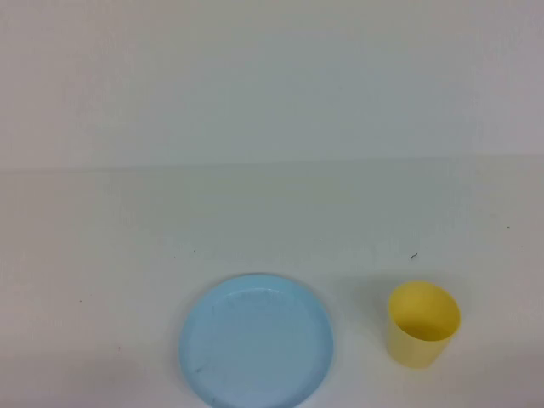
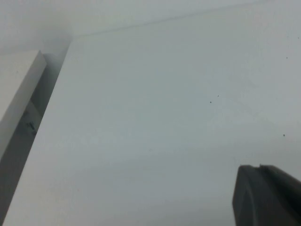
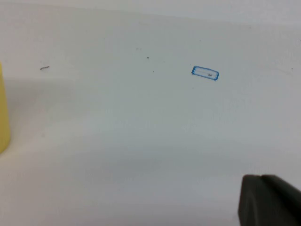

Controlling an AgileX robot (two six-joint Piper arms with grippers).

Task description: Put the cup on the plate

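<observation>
The yellow cup [image 1: 422, 324] stands upright on the white table at the front right, its opening empty. The light blue plate [image 1: 256, 340] lies flat to the cup's left, apart from it and with nothing on it. Neither arm shows in the high view. My left gripper [image 2: 259, 165] is shut and empty over bare table, with neither cup nor plate in its view. My right gripper [image 3: 261, 176] is shut and empty over the table. A strip of the cup [image 3: 3, 113] shows at the edge of the right wrist view, well away from the gripper.
A small blue rectangle mark [image 3: 205, 73] is drawn on the table beyond the right gripper. The left wrist view shows the table's side edge, with a white block [image 2: 19, 89] beside it. Small dark specks dot the tabletop.
</observation>
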